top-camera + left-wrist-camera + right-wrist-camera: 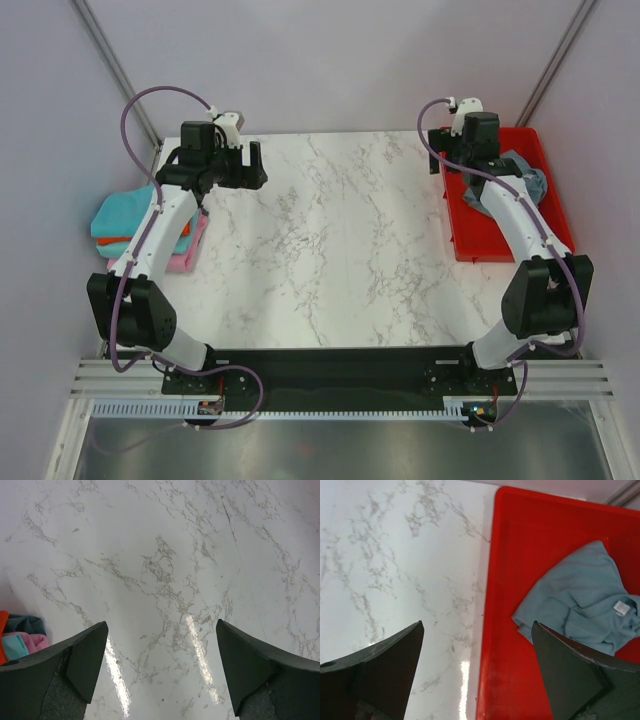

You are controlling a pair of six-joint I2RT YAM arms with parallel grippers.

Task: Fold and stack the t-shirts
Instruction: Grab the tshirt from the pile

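A crumpled slate grey-blue t-shirt lies in the red tray at the right of the table; in the top view it shows past the right arm. Folded teal, orange and pink t-shirts sit in a stack at the table's left edge, and a corner of that stack appears in the left wrist view. My left gripper hovers open over bare marble, right of the stack. My right gripper hangs open over the tray's left rim, with the grey-blue shirt off to its right. Neither holds anything.
The white marble table spreads between the two arms. The red tray takes up the right edge. Grey walls and slanted metal posts close off the back and sides.
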